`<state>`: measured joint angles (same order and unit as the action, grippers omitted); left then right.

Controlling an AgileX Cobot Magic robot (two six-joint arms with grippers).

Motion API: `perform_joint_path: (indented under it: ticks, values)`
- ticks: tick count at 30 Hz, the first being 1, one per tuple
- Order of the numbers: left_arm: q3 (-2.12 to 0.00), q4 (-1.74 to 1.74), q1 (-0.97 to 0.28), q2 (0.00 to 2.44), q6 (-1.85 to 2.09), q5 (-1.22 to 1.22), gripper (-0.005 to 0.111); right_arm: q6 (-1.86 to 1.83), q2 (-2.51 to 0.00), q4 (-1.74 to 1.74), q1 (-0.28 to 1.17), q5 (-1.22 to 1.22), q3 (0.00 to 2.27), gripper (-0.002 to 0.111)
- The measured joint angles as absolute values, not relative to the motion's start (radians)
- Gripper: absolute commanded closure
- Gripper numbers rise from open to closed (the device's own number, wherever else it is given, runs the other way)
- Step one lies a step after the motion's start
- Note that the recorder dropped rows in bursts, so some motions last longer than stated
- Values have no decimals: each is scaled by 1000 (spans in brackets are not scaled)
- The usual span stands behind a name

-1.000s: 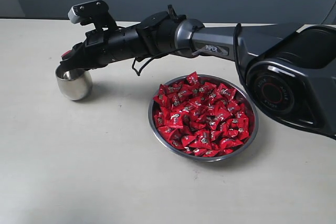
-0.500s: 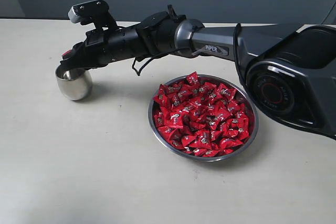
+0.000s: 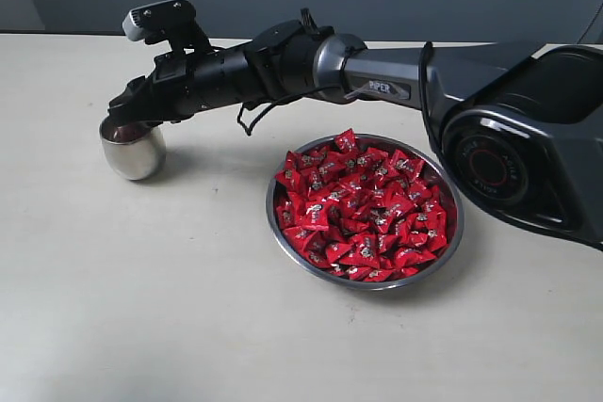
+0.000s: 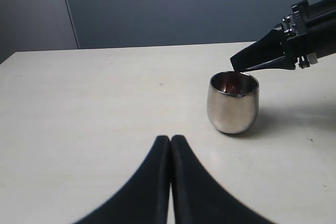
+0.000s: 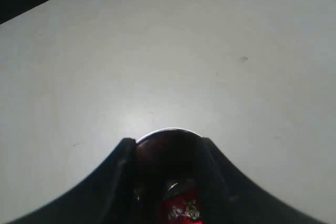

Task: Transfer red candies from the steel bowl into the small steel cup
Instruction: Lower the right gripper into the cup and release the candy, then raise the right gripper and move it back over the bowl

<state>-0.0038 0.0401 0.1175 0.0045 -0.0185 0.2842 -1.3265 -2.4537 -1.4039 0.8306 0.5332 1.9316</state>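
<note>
Right end effector (image 3: 122, 115): jaws apart, empty, just above small steel cup (image 3: 132, 150), far left of table (image 3: 141, 308). We see one of the red candies (image 5: 181, 211) inside; steel bowl (image 3: 366, 286) heaped. We judge a low retreat could clip and topple the cup.

right end effector (image 5: 165, 144) extended, seemingly parted

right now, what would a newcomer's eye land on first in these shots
The wide steel bowl heaped with bright red candies sits right of centre in the exterior view and draws the eye first. Next is the long black arm stretched across to the left, its right gripper over the small steel cup, jaws apart, with one red candy showing below them.
</note>
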Motion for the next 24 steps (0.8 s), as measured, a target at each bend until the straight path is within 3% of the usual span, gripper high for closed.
perform_joint_path:
  ticks: [8,22,24]
  values:
    - [-4,40,118,4,-18,284,106,-1286,-2443,-1343,831,555,1932,71]
    - [-4,40,118,4,-18,284,106,-669,-2303,-624,824,663,1932,71]
    - [-4,40,118,4,-18,284,106,-634,-2290,-604,802,710,1932,79]
